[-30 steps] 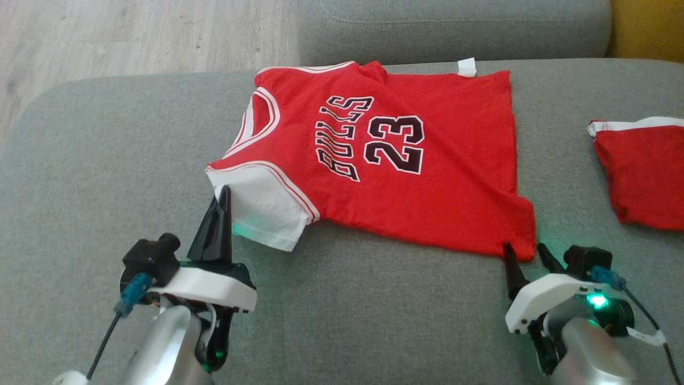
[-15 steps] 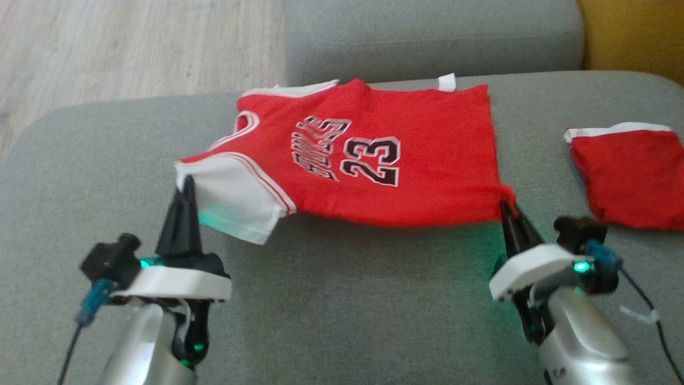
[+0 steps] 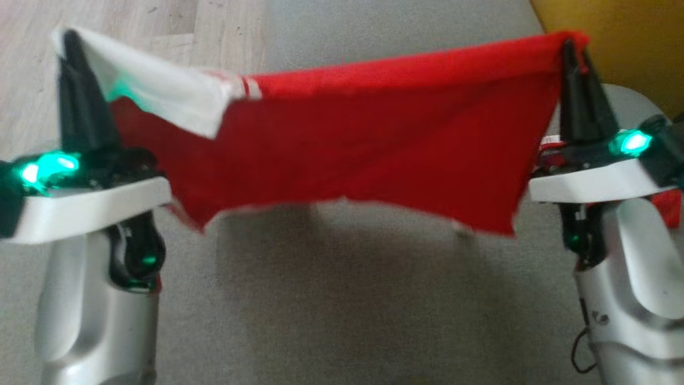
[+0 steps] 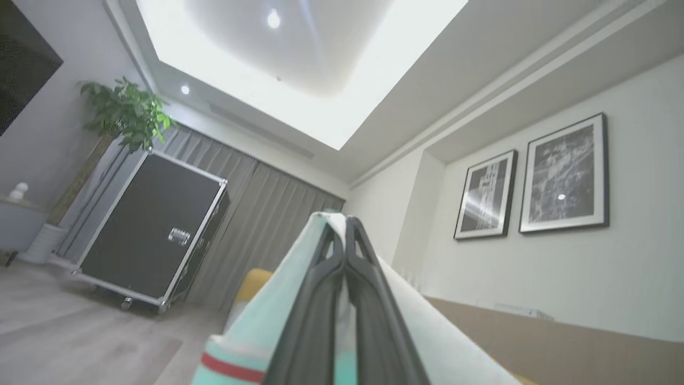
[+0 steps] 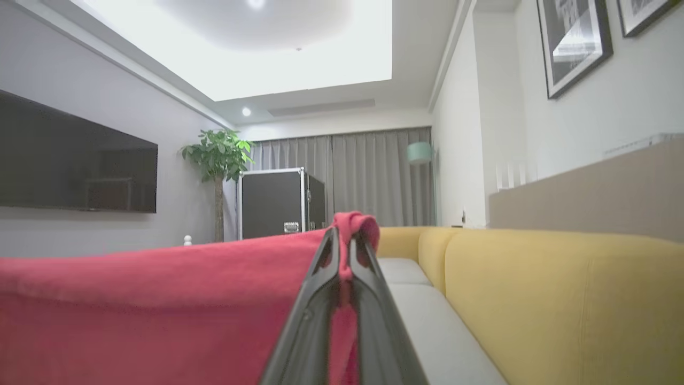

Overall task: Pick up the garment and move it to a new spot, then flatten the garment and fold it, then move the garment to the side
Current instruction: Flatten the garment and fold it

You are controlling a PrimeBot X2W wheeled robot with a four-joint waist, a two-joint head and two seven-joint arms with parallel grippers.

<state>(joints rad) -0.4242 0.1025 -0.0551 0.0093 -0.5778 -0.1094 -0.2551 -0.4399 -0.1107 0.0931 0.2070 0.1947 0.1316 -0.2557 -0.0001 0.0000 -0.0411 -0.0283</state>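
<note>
Garment [image 3: 374, 139] is held in the air over the grey sofa [image 3: 347, 310], its top edge stretched between the left fingers [image 3: 80, 101], pinched tight on the white sleeve, and the right fingers [image 3: 580, 101], pinched tight on a red corner. Bare cushion is left beneath the hanging edge. A second ago it lay flat there.

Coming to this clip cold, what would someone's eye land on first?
The red jersey, stretched mid-air like a banner across the head view, above the grey sofa. The left gripper pinches its white sleeve at upper left, the right gripper a red corner at upper right, both shut on cloth.
</note>
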